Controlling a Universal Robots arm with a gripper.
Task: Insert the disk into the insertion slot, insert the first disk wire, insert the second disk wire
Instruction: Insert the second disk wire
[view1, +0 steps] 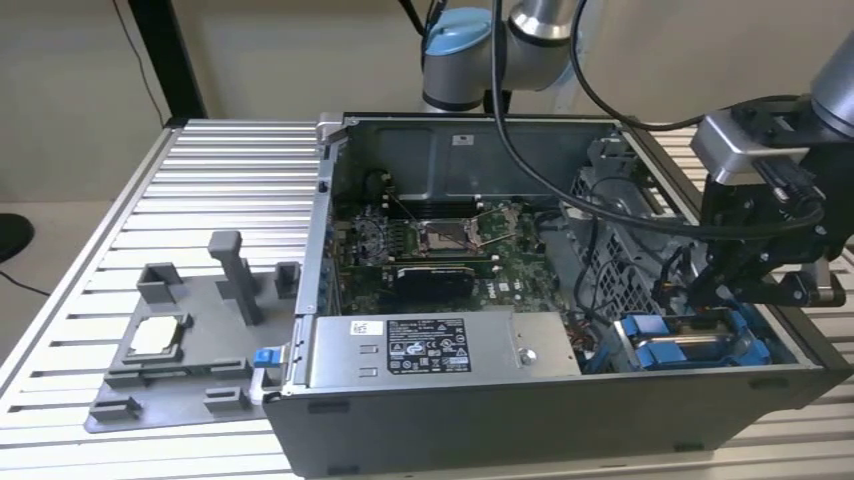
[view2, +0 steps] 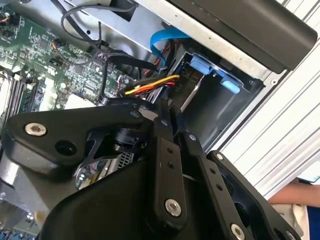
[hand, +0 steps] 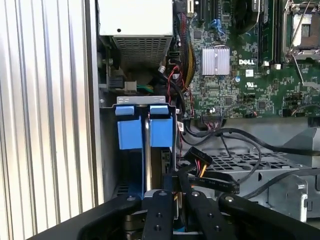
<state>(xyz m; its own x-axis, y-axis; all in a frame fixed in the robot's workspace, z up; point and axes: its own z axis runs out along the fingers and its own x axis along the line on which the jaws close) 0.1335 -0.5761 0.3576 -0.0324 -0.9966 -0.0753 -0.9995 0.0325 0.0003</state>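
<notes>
Blue-framed disk (hand: 155, 150) seemingly seated in slot (hand: 125, 192).

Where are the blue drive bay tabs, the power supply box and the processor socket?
blue drive bay tabs (hand: 142, 131): first wrist view, face of the two blue plastic tabs.
power supply box (view1: 434, 346): exterior view, on its black label.
processor socket (view1: 442, 236): exterior view, middle of the square socket.

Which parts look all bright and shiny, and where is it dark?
In the exterior view the ribbed metal table is bright, while the computer case front is dark. In the second wrist view the claw looms black, and the table strip glares white. In the first wrist view the blue guides are evenly lit.
</notes>
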